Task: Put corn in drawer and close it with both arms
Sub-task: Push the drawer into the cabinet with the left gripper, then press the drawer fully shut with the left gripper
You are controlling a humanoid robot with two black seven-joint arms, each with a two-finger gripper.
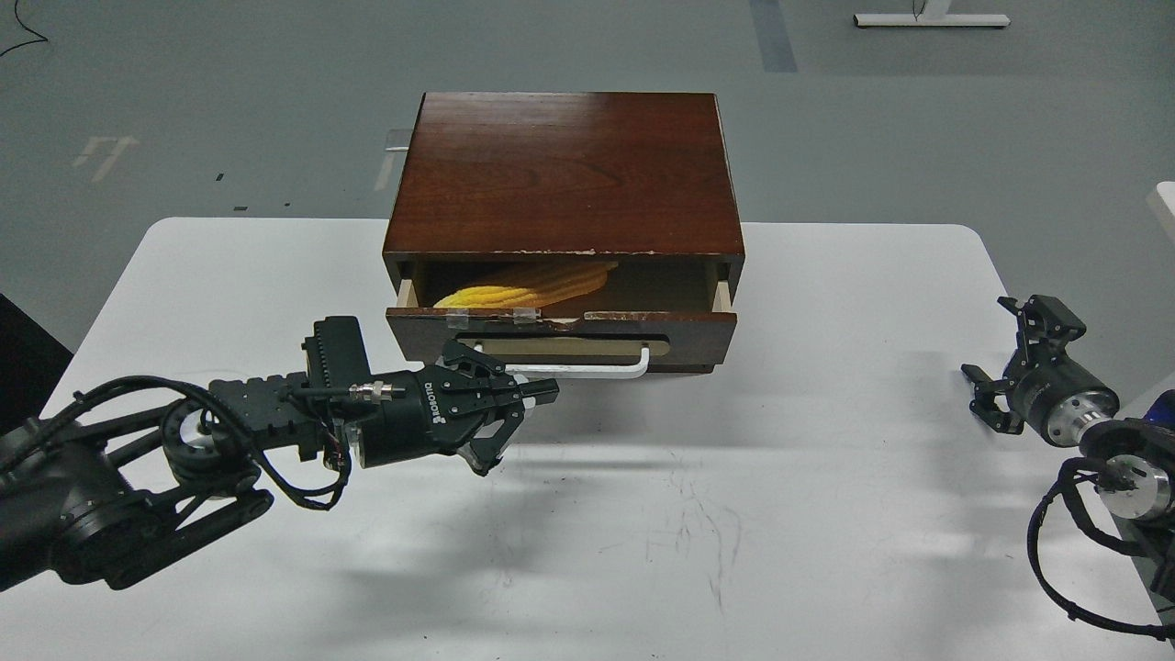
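Note:
The yellow corn lies in the left half of the drawer, partly under the cabinet top. The drawer stands a narrow gap open; its chipped dark front carries the white bar handle. My left gripper is closed and empty, turned sideways, with its upper knuckle against the drawer front just under the left end of the handle. My right gripper is open and empty, low over the table's right edge, far from the drawer.
The cabinet sits at the back middle of the white table. The grey floor lies beyond the table's far edge. My left arm's cables hang over the table's front left part.

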